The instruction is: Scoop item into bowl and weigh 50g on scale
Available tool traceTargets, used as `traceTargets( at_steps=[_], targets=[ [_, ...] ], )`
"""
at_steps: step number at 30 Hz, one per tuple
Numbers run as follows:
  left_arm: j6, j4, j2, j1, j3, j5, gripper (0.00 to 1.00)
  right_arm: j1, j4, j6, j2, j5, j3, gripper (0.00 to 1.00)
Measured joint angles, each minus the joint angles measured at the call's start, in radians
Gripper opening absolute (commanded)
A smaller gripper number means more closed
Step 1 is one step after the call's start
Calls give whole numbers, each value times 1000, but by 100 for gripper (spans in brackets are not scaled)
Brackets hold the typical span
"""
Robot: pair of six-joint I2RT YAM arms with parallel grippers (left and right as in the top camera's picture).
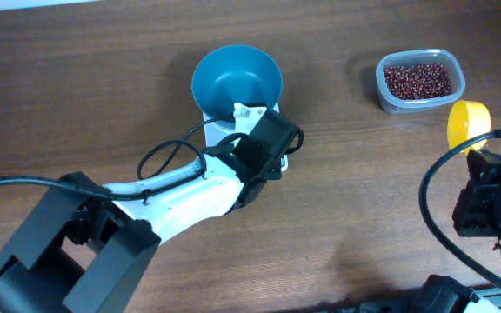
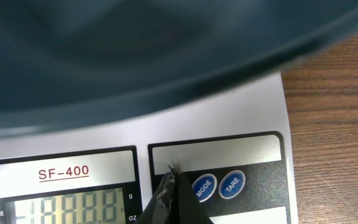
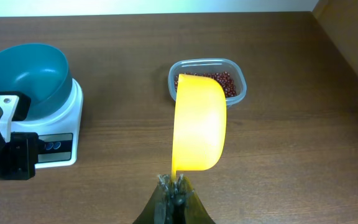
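The blue bowl (image 1: 236, 76) sits on the white scale (image 3: 72, 107) at upper centre of the overhead view, on a wooden table (image 1: 364, 217). My left gripper (image 2: 171, 179) has its fingers pressed together with nothing between them, tips at the scale's panel just left of the MODE button (image 2: 204, 185). My right gripper (image 3: 173, 182), at bottom centre of its wrist view, is clamped on a yellow scoop (image 3: 197, 124). The red-brown beans (image 1: 417, 80) lie in a clear tub (image 1: 390, 103) at upper right, well apart from the bowl.

Overhead looks straight down; left wrist hugs the scale (image 2: 229, 118), which right wrist sees from farther.
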Motion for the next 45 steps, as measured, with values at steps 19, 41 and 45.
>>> traceTargets(
  at_steps=[19, 41, 45],
  targets=[
    [1, -436, -525, -46, -7, 50, 9, 0, 92, 0, 0, 14, 0, 4],
    [240, -260, -700, 391, -3, -16, 99, -423, 572, 0, 362, -105, 0, 4],
    [251, -182, -611, 469, 3, 112, 99, -590, 567, 0, 370, -235, 0, 4]
  ],
)
